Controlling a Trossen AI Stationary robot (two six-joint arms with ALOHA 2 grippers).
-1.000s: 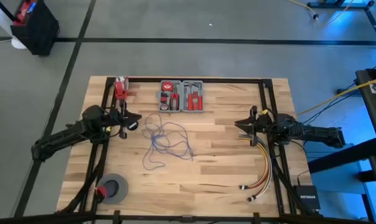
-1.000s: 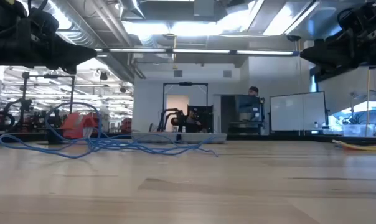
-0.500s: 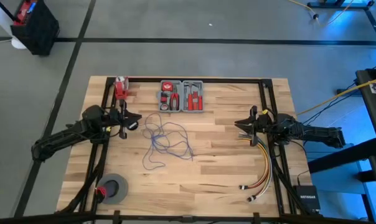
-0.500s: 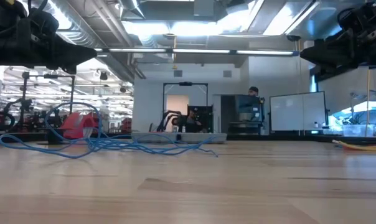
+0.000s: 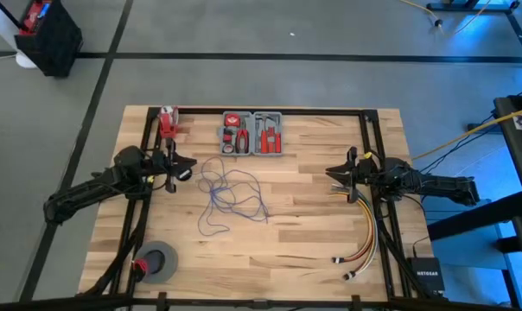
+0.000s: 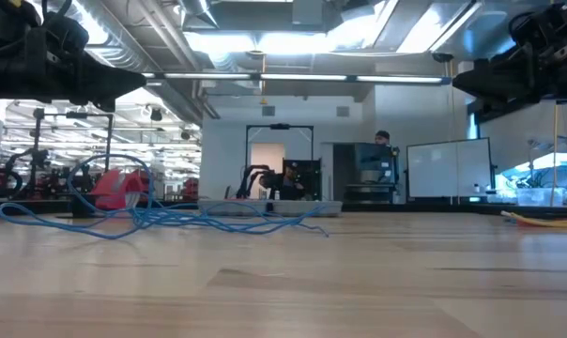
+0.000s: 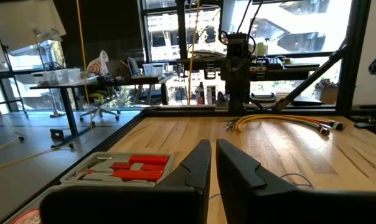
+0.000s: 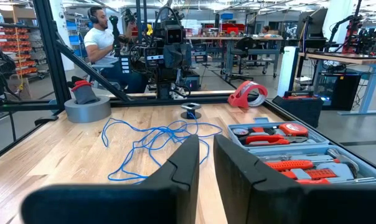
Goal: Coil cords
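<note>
A grey tool tray (image 5: 253, 134) with red-handled tools sits at the desk's (image 5: 313, 242) twelve o'clock. A grey tape roll (image 5: 157, 262) lies at seven o'clock; yellow, orange and red cables (image 5: 365, 242) at four o'clock.
</note>
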